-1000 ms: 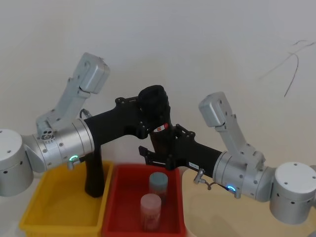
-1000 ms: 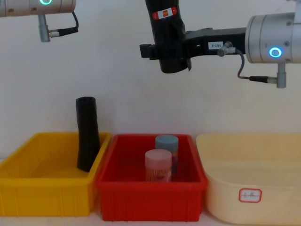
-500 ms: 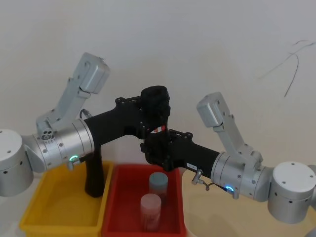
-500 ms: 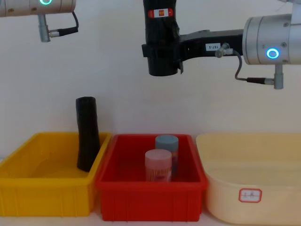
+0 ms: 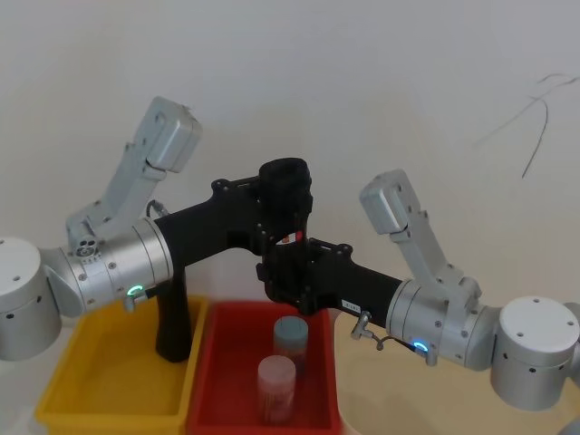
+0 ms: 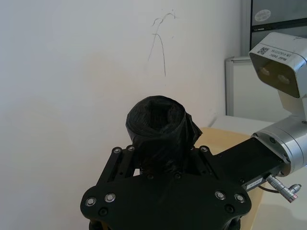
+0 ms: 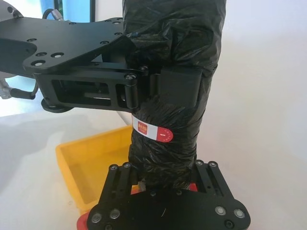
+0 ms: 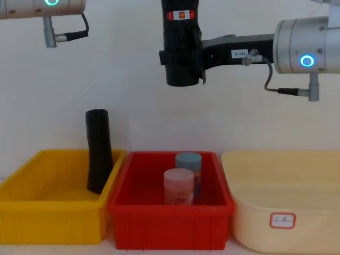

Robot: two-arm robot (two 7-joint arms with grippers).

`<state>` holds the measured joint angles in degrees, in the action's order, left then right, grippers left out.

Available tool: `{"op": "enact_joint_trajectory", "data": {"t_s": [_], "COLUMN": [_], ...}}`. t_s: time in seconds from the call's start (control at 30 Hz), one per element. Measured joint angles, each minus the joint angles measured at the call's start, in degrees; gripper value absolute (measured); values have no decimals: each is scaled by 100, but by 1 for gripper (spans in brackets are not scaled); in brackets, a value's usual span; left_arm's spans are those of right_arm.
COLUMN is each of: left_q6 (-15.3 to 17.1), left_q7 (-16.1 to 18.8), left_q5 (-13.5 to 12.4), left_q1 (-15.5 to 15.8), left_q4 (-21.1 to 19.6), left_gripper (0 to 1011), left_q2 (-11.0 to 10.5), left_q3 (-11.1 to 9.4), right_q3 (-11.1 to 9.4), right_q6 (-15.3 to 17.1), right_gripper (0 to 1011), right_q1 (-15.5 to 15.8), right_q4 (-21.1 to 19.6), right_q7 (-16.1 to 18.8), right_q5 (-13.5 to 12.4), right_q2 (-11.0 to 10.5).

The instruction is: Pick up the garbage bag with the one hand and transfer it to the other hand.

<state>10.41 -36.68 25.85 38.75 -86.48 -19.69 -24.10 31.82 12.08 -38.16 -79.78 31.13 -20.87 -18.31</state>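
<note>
Garbage bag (image 8: 179,34) held upright by both grippers, upper middle of the chest view.
Left gripper (image 5: 283,216) pinches it above the label band (image 8: 180,15); right gripper (image 8: 182,58) has its fingers pressed around the lower part, above the red bin (image 8: 170,228).

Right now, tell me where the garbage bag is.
The garbage bag hangs upright at the head view's centre, above the red bin, left gripper clamped on its upper part, right gripper on its lower part.

Since a second ago, the right gripper (image 5: 288,274) has apparently closed its fingers on the bag (image 5: 285,186), which now hangs upright, not tilted.
</note>
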Motion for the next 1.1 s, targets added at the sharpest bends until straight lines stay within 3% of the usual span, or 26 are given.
{"op": "enact_joint_trajectory", "data": {"t_s": [0.1,0.2,0.5,0.83,1.1], "left_q6": [0,-1,-1,-4,-33], "left_q7": [0,0,0,0,-134], "left_q5": [0,1,1,5,99], "left_q1": [0,0,0,0,2], "left_q4": [0,0,0,0,3], "left_gripper": [381,446,738,987,1000], "left_q2": [1,3,0,-4,-49], "left_q3": [0,0,0,-2,-10], "right_q3": [0,-3,-46,-128,-207], "right_q6": [1,12,55,114,175], "right_gripper": [539,539,539,539,539], "right_q1": [0,7,56,127,185], "right_q4": [0,-2,-35,-78,-106], "right_q7": [-1,-5,-89,-242,-399], "right_q5": [-14,-33,-126,-245,-323], "right_q2": [-3,-7,-14,-27,-55]}}
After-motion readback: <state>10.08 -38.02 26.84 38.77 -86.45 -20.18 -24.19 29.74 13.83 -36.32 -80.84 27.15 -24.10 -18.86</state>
